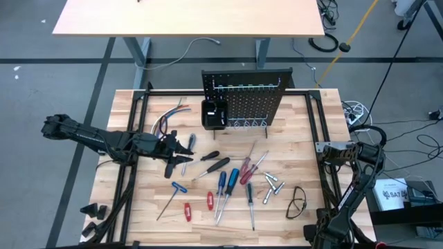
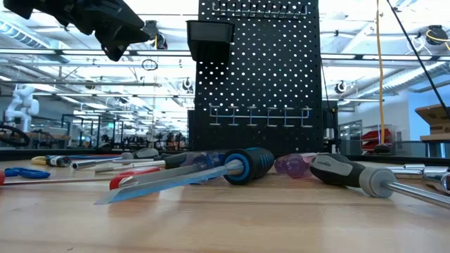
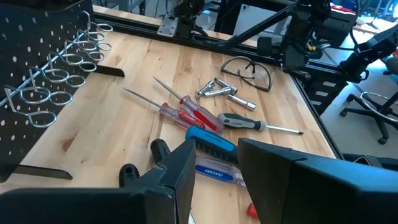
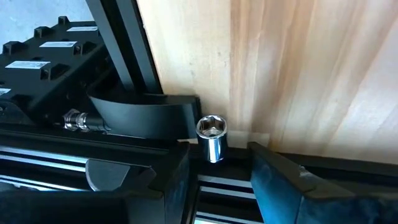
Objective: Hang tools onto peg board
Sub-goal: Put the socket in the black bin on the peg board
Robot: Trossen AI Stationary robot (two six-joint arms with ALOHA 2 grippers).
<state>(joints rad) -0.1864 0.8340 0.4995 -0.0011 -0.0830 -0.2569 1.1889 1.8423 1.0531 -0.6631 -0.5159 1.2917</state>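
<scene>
left gripper (image 1: 181, 153) over the table, fingers parted and empty, tools (image 1: 225, 183) scattered below, peg board (image 1: 247, 97) upright behind, right gripper (image 4: 214, 171) at table edge, parted, empty

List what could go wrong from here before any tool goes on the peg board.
The tools lie crowded and crossing, so the left gripper, fingers open above them, may catch two or nudge neighbours. The peg board rings are small, so a shaft may miss. A loose socket sits at the table edge by the right gripper.

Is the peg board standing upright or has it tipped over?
Upright. The peg board rises straight from the table in the low view, its hooks facing the tools.
</scene>
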